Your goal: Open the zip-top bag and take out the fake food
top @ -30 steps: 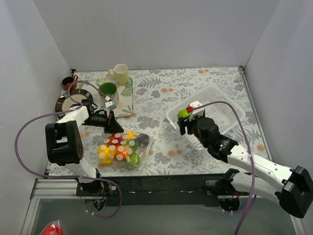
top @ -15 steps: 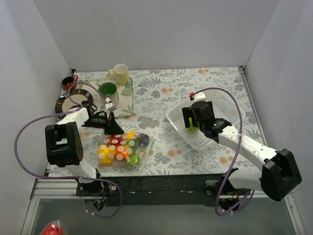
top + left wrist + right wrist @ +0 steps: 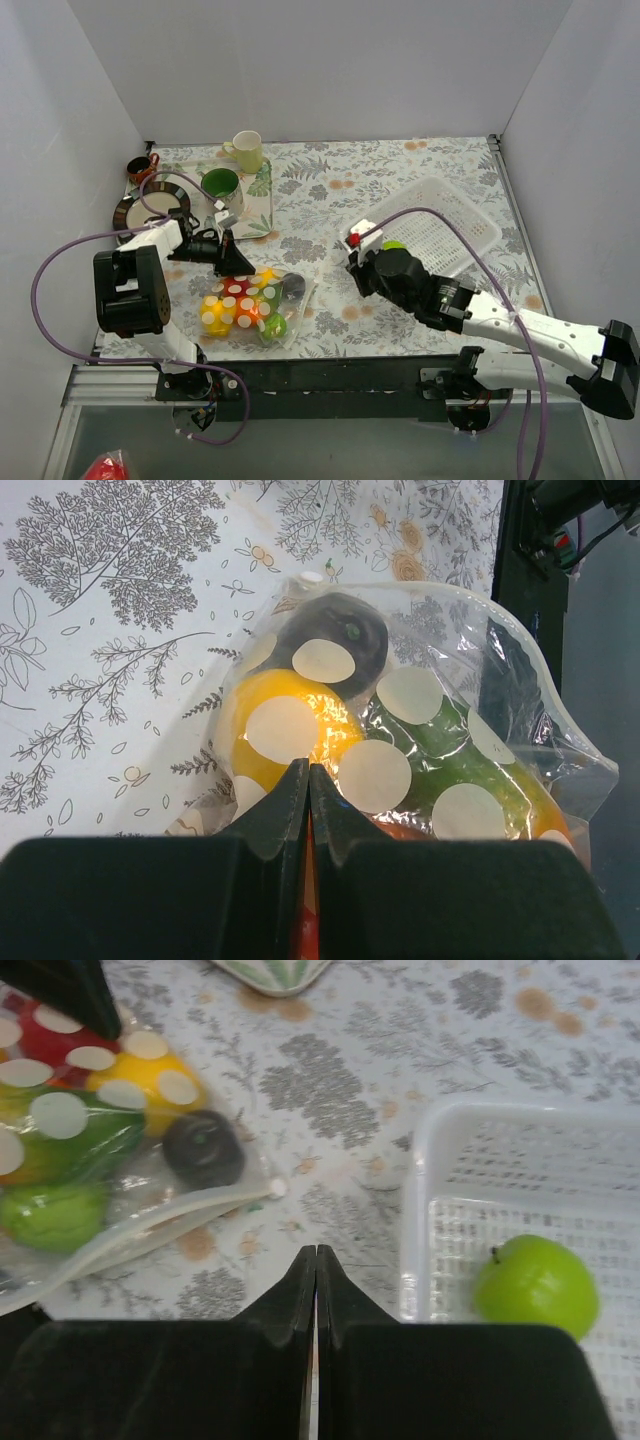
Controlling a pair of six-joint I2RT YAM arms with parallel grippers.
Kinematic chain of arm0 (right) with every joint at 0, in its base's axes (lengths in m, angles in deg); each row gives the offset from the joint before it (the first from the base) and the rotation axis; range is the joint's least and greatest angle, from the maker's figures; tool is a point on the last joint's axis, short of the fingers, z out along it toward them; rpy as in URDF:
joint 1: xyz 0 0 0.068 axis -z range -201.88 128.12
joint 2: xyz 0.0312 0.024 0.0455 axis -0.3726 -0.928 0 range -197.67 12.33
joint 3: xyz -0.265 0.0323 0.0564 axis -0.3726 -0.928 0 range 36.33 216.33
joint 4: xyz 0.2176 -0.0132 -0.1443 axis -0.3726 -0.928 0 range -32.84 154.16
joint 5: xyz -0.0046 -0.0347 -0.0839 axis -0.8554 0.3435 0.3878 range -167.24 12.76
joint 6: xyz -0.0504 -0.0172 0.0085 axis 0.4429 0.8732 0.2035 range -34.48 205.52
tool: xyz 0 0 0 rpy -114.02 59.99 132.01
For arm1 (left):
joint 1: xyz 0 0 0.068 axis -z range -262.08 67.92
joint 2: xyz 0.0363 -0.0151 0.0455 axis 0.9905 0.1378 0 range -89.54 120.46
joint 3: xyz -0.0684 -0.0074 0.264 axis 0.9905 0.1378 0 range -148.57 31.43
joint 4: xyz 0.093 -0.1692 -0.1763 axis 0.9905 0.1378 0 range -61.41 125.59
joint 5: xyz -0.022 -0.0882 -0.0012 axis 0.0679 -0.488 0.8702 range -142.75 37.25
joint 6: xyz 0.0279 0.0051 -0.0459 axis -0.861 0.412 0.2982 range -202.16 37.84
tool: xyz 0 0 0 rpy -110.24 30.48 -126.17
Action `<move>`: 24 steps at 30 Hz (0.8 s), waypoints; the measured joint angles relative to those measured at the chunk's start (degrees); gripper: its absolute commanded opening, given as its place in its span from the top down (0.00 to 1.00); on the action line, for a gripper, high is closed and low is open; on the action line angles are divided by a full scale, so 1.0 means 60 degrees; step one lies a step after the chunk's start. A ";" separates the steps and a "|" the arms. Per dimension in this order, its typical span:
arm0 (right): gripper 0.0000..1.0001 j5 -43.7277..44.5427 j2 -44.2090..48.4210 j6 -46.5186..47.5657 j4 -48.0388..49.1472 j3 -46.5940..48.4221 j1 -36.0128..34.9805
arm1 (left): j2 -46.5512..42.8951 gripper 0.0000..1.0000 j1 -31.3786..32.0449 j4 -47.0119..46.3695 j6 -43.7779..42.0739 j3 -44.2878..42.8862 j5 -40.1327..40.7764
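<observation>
My left claw is clamped on the far-left edge of the clear, crinkly, white-dotted plastic zip-top bag. The bag lies on the leaf-patterned counter, near and left. My right claw is pressed together on nothing and hangs over the counter between the bag and the white slotted plastic basket.

What worries me:
- The film is slick and I hold only a thin pinch of it. A tug from the other side could pull it out of my left claw.
- The bag's mouth faces right, and the dark purple-brown piece sits just inside it. If I raise the far edge too steeply, the load could tumble out and roll toward the near edge.
- With its fingers together, my right claw would only shove the bag. It must part before it reaches in, or it may pinch film along with fruit.

The count:
- One bag and one basket.
- One glossy green apple of the fake food, already in the basket.
- About six pieces in the bag: red, yellow, dark, orange and two green. The white dots hide the outlines, so I may be off by one.
- Three mugs (one cream, one green, one dark red-brown), far left on or by a leaf-print tray.
</observation>
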 measured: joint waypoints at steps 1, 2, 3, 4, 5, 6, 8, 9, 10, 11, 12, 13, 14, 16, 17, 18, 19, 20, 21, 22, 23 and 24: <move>0.99 -0.0120 -0.0084 -0.0087 0.0244 -0.0153 -0.0266 | 0.0007 1.00 -0.0004 -0.0011 0.0000 0.0029 0.0004; 0.99 -0.0248 -0.0208 -0.0178 0.0492 -0.0339 -0.0484 | 0.0007 1.00 -0.0011 -0.0025 0.0004 0.0055 0.0007; 0.99 -0.0361 -0.0386 -0.0237 0.0670 -0.0488 -0.0637 | 0.0007 1.00 -0.0022 -0.0036 0.0000 0.0076 0.0015; 0.99 -0.0521 -0.0681 -0.0277 0.0882 -0.0645 -0.0787 | 0.0007 1.00 -0.0029 -0.0069 0.0004 0.0102 0.0047; 0.99 -0.0714 -0.1035 -0.0317 0.1060 -0.0761 -0.0892 | 0.0007 1.00 -0.0033 -0.0106 0.0004 0.0138 0.0095; 0.99 -0.0889 -0.1443 -0.0368 0.1202 -0.0852 -0.0984 | 0.0007 1.00 -0.0036 -0.0168 0.0011 0.0182 0.0153; 0.92 -0.1275 -0.2262 -0.0444 0.1545 -0.0936 -0.1107 | 0.0004 1.00 -0.0036 -0.0284 0.0025 0.0291 0.0310; 0.88 -0.1457 -0.2659 -0.0455 0.1741 -0.0940 -0.1144 | -0.0007 1.00 -0.0040 -0.0350 0.0044 0.0361 0.0401; 0.80 -0.1636 -0.3005 -0.0470 0.1945 -0.0936 -0.1180 | -0.0022 1.00 -0.0040 -0.0415 0.0055 0.0419 0.0484; 0.76 -0.1785 -0.3304 -0.0466 0.2142 -0.0936 -0.1191 | -0.0044 1.00 -0.0040 -0.0506 0.0069 0.0481 0.0565; 0.73 -0.1916 -0.3577 -0.0481 0.2361 -0.0933 -0.1209 | -0.0066 1.00 -0.0040 -0.0572 0.0084 0.0525 0.0645; 0.68 -0.2007 -0.3836 -0.0477 0.2528 -0.0903 -0.1224 | -0.0095 1.00 -0.0040 -0.0641 0.0095 0.0572 0.0714; 0.66 -0.2124 -0.4087 -0.0452 0.2648 -0.0845 -0.1231 | -0.0135 1.00 -0.0040 -0.0736 0.0102 0.0627 0.0787; 0.59 -0.2266 -0.4608 -0.0433 0.2823 -0.0576 -0.1239 | -0.0200 1.00 -0.0040 -0.0849 0.0120 0.0725 0.0911; 0.58 -0.2328 -0.4816 -0.0426 0.2903 -0.0441 -0.1239 | -0.0226 1.00 -0.0044 -0.0903 0.0124 0.0769 0.0954; 0.56 -0.2390 -0.5093 -0.0415 0.2980 -0.0197 -0.1239 | -0.0248 1.00 -0.0047 -0.0984 0.0138 0.0831 0.1005; 0.50 -0.2408 -0.5271 -0.0408 0.3064 -0.0033 -0.1239 | -0.0262 1.00 -0.0047 -0.1031 0.0153 0.0874 0.1042; 0.47 -0.2426 -0.5472 -0.0401 0.3151 0.0171 -0.1239 | -0.0273 1.00 -0.0047 -0.1075 0.0160 0.0911 0.1075; 0.45 -0.2426 -0.5676 -0.0390 0.3235 0.0412 -0.1239 | -0.0295 1.00 -0.0047 -0.1129 0.0182 0.0943 0.1093; 0.40 -0.2415 -0.5796 -0.0386 0.3304 0.0557 -0.1239 | -0.0313 1.00 -0.0047 -0.1162 0.0189 0.0962 0.1107; 0.37 -0.2397 -0.5934 -0.0368 0.3373 0.0721 -0.1239 | -0.0324 1.00 -0.0047 -0.1188 0.0193 0.0965 0.1129; 0.35 -0.2361 -0.6105 -0.0346 0.3417 0.0936 -0.1239 | -0.0328 1.00 -0.0047 -0.1217 0.0197 0.0969 0.1147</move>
